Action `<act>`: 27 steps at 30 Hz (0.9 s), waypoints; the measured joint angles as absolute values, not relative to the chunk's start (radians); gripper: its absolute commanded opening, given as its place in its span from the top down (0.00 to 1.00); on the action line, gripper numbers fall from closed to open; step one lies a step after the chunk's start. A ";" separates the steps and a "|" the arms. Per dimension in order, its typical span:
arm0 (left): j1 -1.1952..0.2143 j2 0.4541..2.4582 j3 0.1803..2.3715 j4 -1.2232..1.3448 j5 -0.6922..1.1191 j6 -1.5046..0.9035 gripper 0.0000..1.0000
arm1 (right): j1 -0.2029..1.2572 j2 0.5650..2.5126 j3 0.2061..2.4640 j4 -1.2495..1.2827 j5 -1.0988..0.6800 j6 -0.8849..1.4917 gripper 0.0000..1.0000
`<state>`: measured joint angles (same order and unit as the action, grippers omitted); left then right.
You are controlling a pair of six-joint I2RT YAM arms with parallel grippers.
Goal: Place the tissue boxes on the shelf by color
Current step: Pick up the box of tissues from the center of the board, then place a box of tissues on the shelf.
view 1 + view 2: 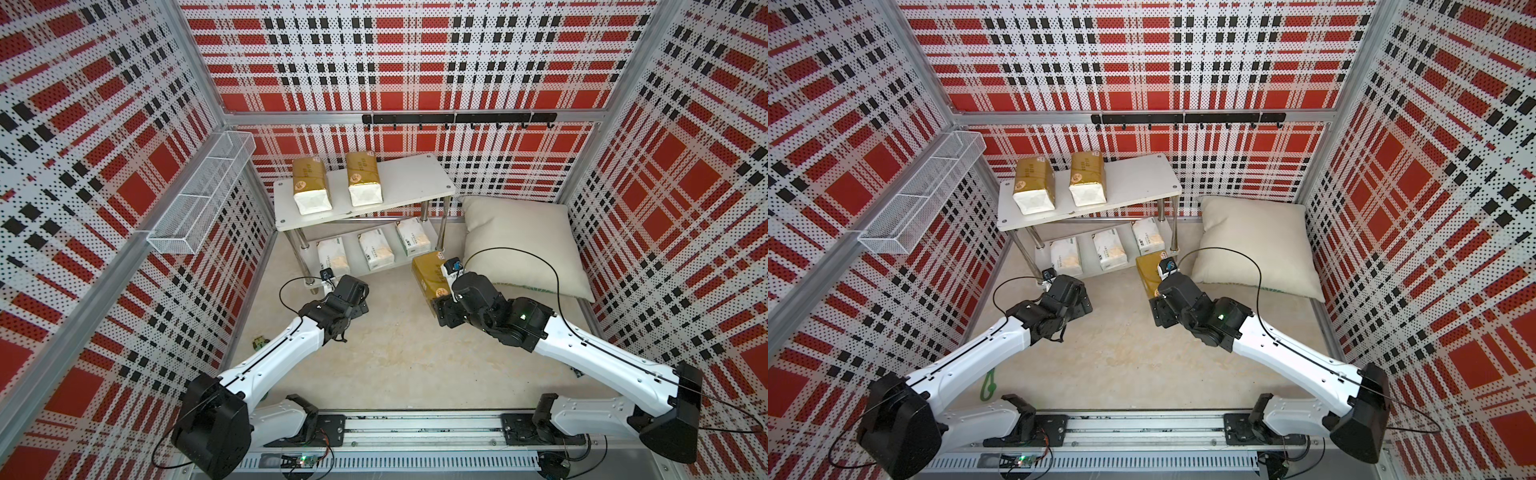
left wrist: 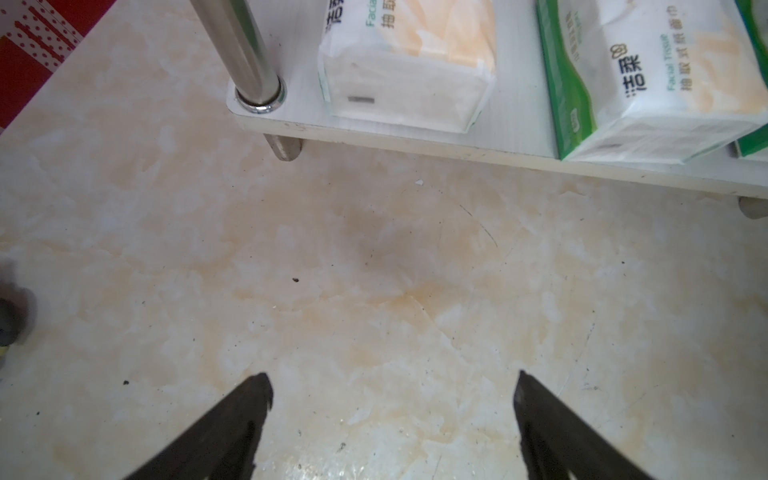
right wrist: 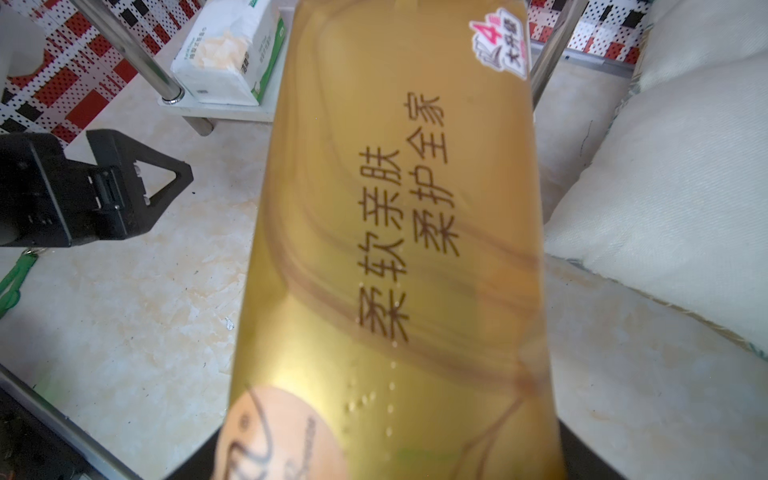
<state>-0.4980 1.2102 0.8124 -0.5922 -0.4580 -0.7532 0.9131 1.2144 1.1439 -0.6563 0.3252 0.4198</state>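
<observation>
Cream pillow (image 1: 525, 245) on the floor, white wire basket (image 1: 202, 195) (wall-mounted), black hook rail (image 1: 457, 119).

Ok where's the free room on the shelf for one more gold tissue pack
The shelf's top board is bare from the second gold pack to its pillow-side end. Another gold pack takes the other end. The bottom board is crowded: three white packs in a row, narrow gaps only.
</observation>
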 measured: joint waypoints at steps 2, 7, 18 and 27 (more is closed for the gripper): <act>-0.498 1.214 0.820 -0.592 -0.458 -0.753 0.04 | 0.900 1.214 1.170 -0.664 0.325 0.404 0.22; -0.498 1.219 0.827 -0.590 -0.457 -0.753 0.04 | 0.860 1.216 1.227 -0.673 0.310 0.364 0.22; -0.498 1.219 0.827 -0.590 -0.457 -0.754 0.04 | 0.780 1.284 1.386 -0.696 0.265 0.282 0.22; -0.498 1.219 0.827 -0.590 -0.456 -0.754 0.04 | 0.741 1.352 1.503 -0.705 0.231 0.241 0.22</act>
<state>-0.4980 1.2194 0.8272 -0.5903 -0.4564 -0.7536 0.7414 1.3518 1.5028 -0.7052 0.2306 0.2413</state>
